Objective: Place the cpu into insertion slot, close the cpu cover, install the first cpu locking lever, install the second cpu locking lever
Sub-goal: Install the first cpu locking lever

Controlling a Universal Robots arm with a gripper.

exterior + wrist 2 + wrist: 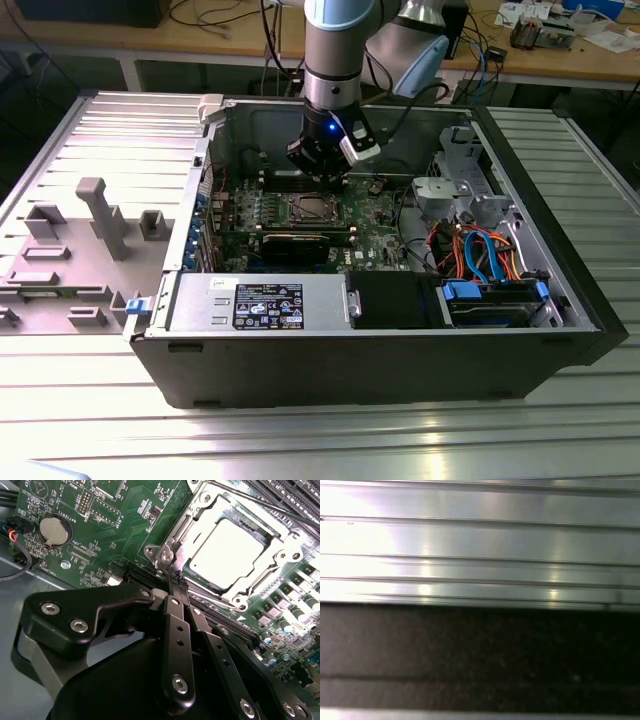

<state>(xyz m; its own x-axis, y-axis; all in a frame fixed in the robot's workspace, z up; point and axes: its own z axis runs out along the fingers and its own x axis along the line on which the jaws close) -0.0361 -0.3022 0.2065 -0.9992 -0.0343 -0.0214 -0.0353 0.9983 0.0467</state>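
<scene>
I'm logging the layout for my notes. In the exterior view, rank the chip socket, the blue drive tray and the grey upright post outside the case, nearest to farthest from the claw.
1. Chip socket: on the green board, just below the claw.
2. Blue drive tray: front corner of the case, on the exterior view's right.
3. Grey upright post: outside the case, far on the exterior view's left.

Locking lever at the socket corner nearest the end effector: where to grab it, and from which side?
Likely its thin free end by the corner of the cpu cover, where the end effector is closed to a narrow tip. The lever is a slim rod lying along the cover's edge, so come from above and outside the socket, pinching across the rod, clear of the cpu.
</scene>
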